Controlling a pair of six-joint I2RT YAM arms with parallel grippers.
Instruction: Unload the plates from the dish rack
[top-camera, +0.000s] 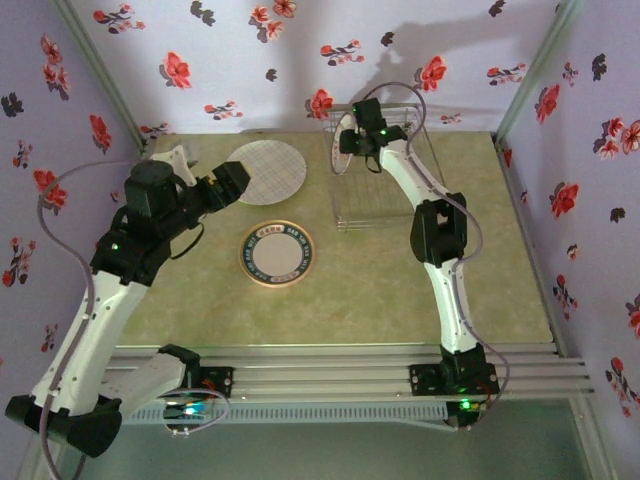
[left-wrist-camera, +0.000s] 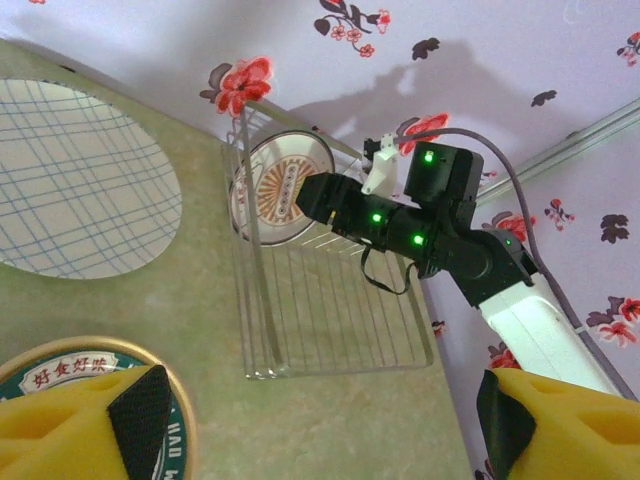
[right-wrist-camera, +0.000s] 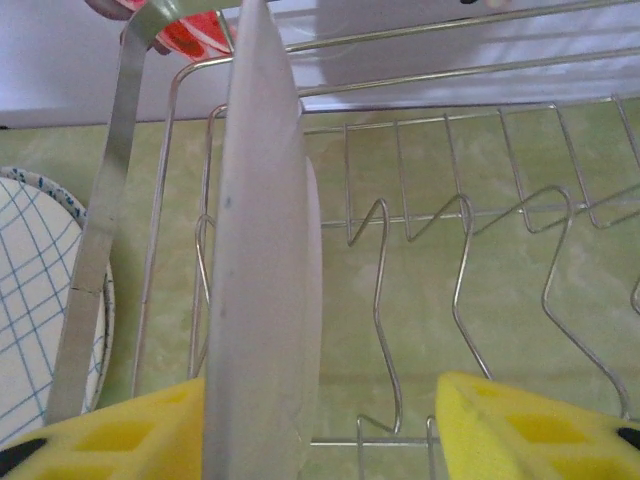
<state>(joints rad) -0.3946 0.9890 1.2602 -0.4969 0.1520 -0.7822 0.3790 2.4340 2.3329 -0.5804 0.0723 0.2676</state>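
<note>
The wire dish rack (top-camera: 385, 185) stands at the back right of the table. One white plate with an orange-red centre (left-wrist-camera: 275, 190) stands upright at its left end. My right gripper (top-camera: 360, 138) straddles that plate's rim (right-wrist-camera: 262, 280) from above. Its left finger (right-wrist-camera: 120, 435) lies against the plate's front, while its right finger (right-wrist-camera: 540, 430) is well apart from the plate, so the gripper is open. A checked plate (top-camera: 266, 169) and a plate with a dark ring and orange rim (top-camera: 277, 253) lie flat on the table. My left gripper (top-camera: 238, 178) hangs open beside the checked plate, holding nothing.
Zigzag wire dividers (right-wrist-camera: 470, 260) fill the rack's free slots to the right of the standing plate. The rack's raised back (right-wrist-camera: 420, 60) stands close to the flowered rear wall (top-camera: 300, 60). Side walls close in the table on both sides.
</note>
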